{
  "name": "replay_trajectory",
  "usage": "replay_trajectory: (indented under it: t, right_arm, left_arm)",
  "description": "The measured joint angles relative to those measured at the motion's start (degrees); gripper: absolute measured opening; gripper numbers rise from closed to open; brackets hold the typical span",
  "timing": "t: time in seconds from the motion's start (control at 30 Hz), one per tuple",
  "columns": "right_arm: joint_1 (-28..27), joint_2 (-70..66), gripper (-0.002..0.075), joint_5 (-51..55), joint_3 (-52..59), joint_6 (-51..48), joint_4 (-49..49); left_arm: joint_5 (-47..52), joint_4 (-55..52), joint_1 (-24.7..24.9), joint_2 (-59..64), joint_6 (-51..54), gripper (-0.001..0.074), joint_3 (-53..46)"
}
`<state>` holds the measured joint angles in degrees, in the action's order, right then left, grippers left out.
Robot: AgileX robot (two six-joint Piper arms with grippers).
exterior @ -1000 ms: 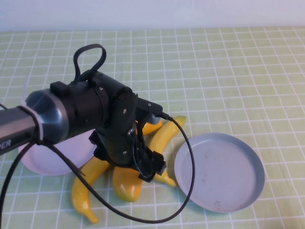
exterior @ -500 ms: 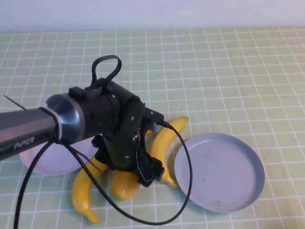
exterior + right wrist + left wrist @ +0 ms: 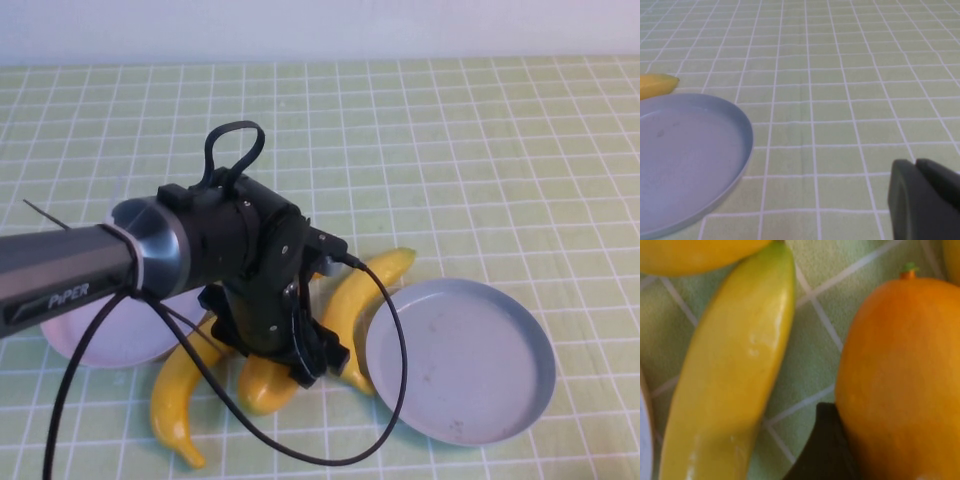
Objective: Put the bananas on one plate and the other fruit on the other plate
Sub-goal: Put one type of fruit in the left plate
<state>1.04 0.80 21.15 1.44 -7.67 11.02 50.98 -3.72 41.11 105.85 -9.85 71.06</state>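
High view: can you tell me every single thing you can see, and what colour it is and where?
bananas: two, yellow; one at the near left by the pink plate, one beside the grey-blue plate
mango-like fruit: one showing, orange-yellow, between the bananas under the left gripper; any more are hidden
pink plate: one, pale pink, left, partly under the arm
grey-blue plate: one, grey-blue, right, nothing on it
tablecloth: one, green with white squares, under everything
cable: one, black, looping from the left arm
left gripper: black, low over the fruit pile
right gripper: dark, above bare cloth beside the grey-blue plate, seen only in its wrist view
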Motion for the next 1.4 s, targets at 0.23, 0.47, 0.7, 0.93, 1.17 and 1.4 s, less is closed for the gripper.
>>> replay_trajectory:
  t: [0.23, 0.47, 0.7, 0.93, 1.17, 1.4]
  right_arm:
    - [0.0, 0.0, -0.0015, 0.0, 0.0, 0.0, 0.0]
    - [0.0, 0.0, -0.0015, 0.0, 0.0, 0.0, 0.0]
    - [0.0, 0.0, -0.0015, 0.0, 0.0, 0.0, 0.0]
    - [0.0, 0.0, -0.0015, 0.0, 0.0, 0.0, 0.0]
    - [0.0, 0.0, -0.0015, 0.0, 0.0, 0.0, 0.0]
    - [0.0, 0.0, -0.0015, 0.0, 0.0, 0.0, 0.0]
  left_arm:
    - [8.2, -0.4, 0.0, -2.0, 0.6, 0.0503, 5.2]
    - [16.1, -5.5, -5.1, -7.6, 1.3, 0.0503, 6.4]
    - [16.8, -6.4, -19.5, -7.9, 4.4, 0.0503, 6.4]
    - [14.5, -3.9, -29.5, -6.7, 9.8, 0.0503, 6.4]
    - [12.0, -3.2, -30.9, -3.2, 10.9, 0.0503, 6.4]
    - [11.4, -4.0, -30.9, -0.9, 11.1, 0.0593, 6.4]
